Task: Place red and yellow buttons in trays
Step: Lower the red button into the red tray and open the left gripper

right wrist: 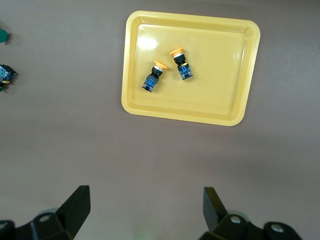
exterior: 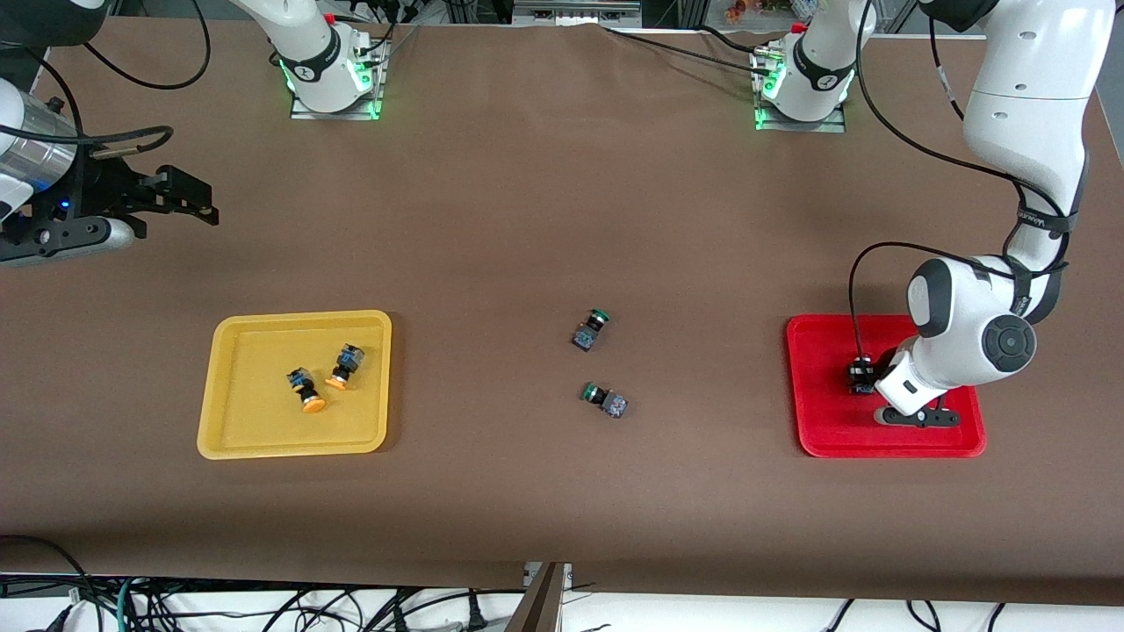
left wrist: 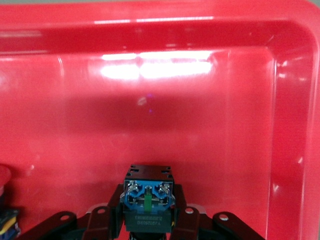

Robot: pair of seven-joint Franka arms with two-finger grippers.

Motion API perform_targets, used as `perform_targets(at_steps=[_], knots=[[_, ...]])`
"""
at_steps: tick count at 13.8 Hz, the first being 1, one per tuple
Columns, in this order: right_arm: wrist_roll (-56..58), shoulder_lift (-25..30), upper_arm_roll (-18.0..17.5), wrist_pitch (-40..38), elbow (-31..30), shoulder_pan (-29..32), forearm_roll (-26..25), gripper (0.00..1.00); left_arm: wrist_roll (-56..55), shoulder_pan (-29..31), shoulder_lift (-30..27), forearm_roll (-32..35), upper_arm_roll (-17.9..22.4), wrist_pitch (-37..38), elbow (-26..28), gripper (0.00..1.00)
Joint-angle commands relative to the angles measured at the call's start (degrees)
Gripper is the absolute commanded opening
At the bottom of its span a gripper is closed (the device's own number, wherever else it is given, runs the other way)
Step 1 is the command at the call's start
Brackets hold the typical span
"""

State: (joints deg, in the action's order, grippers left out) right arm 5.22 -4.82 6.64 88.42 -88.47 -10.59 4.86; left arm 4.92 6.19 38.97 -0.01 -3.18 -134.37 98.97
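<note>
Yellow tray (exterior: 230, 439): toward the right arm's end of the table; holds both yellow buttons (exterior: 306, 391) (exterior: 344, 365), lying on their sides close together, apart from the rim.
Red tray (exterior: 817, 439): toward the left arm's end; left gripper (exterior: 918, 414) is down inside it.
Left gripper: fingers (left wrist: 107, 220) closed around a button (left wrist: 148, 199), seen from its terminal end; its cap is hidden in the wrist view, so colour is unconfirmed, presumably red. Whether the body touches the tray floor cannot be told.
Second red button (left wrist: 4, 181): only part of its red cap and dark body at the wrist view's edge, in the red tray just beside the gripper; in the front view it is hidden under the arm.
Right gripper (exterior: 180, 202): waiting, in the air over bare table near the right arm's end, fingers wide apart, holding nothing.
Green buttons (exterior: 591, 329) (exterior: 606, 400): mid-table, outside both trays; not to be moved.
Stage, as judged: last red button about to be released.
Risk 1: released above the floor, the button may bounce or roll toward the rim.
Risk 2: opening fingers or a sideways lift-off may knock the neighbouring red button.
Risk 3: the button may stick to a pad and lift out on retreat.
Risk 4: a green button picked by mistake would spoil the sort.
</note>
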Motion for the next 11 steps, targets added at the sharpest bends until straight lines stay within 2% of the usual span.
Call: perform_targets(at_steps=[1, 3, 4, 7, 11], knots=[[0.49, 0.6, -0.31, 0.0, -0.3, 0.75, -0.37, 1.0, 1.06, 1.02, -0.48, 0.36, -0.95, -1.95, 1.4, 0.43], [0.49, 0.52, -0.4, 0.08, -0.3, 0.66, -0.55, 1.0, 0.71, 1.02, -0.48, 0.19, -0.95, -1.77, 0.88, 0.89], [0.49, 0.51, -0.4, 0.08, -0.3, 0.57, -0.64, 1.0, 0.45, 1.02, -0.91, 0.1, -0.95, -1.25, 0.61, 1.0], [0.49, 0.51, -0.49, -0.01, -0.21, 0.48, -0.9, 1.0, 0.27, 0.67, -3.19, 0.1, -1.65, 3.47, -1.66, 1.0], [0.14, 0.87, 0.04, -0.1, 0.4, 0.66, -1.25, 1.0, 0.09, -0.12, -3.73, 0.1, -2.27, 16.74, -12.11, 1.0]])
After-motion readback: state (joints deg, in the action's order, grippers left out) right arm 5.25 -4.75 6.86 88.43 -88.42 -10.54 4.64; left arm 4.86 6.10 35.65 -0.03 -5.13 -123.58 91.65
